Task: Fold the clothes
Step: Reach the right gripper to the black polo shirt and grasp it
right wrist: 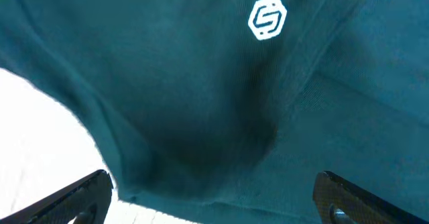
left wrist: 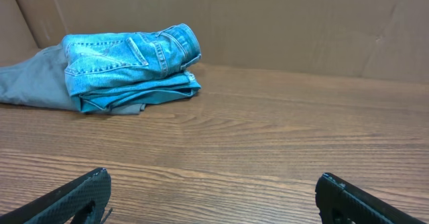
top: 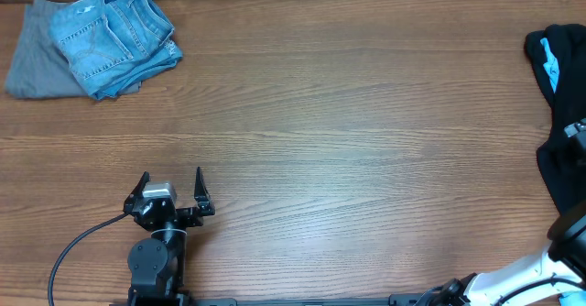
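Note:
Folded blue jeans lie on a grey garment at the table's far left corner; both also show in the left wrist view, jeans and grey garment. A dark garment with a light blue tag lies heaped at the right edge. My left gripper is open and empty near the front left; its fingertips frame bare wood. My right gripper is open just above a dark teal garment with a white hexagon logo. The right gripper itself is not visible overhead.
The wooden table spans the view. A cardboard wall stands behind the jeans. The left arm's wrist and cable sit at the front left. Part of the right arm shows at the front right corner.

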`<state>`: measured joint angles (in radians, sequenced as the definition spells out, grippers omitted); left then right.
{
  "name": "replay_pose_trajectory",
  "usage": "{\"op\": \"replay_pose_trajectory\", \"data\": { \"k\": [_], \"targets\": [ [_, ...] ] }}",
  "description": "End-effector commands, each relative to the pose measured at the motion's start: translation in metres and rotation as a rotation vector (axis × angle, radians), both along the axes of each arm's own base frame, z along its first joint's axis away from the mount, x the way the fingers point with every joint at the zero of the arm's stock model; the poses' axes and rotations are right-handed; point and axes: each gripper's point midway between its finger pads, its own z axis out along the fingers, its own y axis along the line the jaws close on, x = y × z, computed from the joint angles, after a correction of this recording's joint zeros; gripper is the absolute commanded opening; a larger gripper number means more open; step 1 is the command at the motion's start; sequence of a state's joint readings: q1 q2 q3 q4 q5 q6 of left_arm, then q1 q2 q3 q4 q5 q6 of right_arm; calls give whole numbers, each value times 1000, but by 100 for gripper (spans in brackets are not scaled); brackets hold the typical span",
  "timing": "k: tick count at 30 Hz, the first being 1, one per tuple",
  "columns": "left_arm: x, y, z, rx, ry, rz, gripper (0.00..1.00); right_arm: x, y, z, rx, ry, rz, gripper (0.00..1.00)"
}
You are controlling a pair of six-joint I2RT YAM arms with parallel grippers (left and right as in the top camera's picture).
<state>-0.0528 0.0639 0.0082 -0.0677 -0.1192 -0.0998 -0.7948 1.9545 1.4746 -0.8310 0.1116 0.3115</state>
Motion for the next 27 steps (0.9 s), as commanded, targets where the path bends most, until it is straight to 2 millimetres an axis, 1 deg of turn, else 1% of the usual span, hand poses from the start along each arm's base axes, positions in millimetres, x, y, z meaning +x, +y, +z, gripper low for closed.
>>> {"op": "replay_pose_trajectory", "data": {
  "k": [1, 3, 5, 12, 13, 17, 18, 22, 24, 27],
  "targets": [
    [0, -2, -1, 18, 2, -11, 100, 0, -4, -2, -9, 10, -19, 100],
    [0, -2, -1, 18, 2, -11, 100, 0, -4, -5, -4, 15, -19, 100],
    [0, -2, -1, 18, 2, -11, 100, 0, -3, -9, 3, 23, -19, 92],
    [0, -2, -1, 18, 2, -11, 100, -4, 0, -27, 38, 58, -19, 89],
    [0, -2, -1, 18, 2, -11, 100, -4, 0, -28, 40, 60, -18, 87],
    [0, -2, -1, 18, 2, -11, 100, -4, 0, -31, 43, 63, -19, 86],
    [0, -2, -1, 18, 2, -11, 100, -3, 0, -31, 41, 61, -19, 83],
    [0, -2, -1, 18, 2, -11, 100, -1, -2, -31, 32, 53, -19, 69],
    [0, -2, -1, 18, 2, -11, 100, -1, -3, -31, 30, 50, -19, 57],
    [0, -2, -1, 18, 2, -11, 100, 0, -4, -30, 27, 47, -19, 42]
  ]
}}
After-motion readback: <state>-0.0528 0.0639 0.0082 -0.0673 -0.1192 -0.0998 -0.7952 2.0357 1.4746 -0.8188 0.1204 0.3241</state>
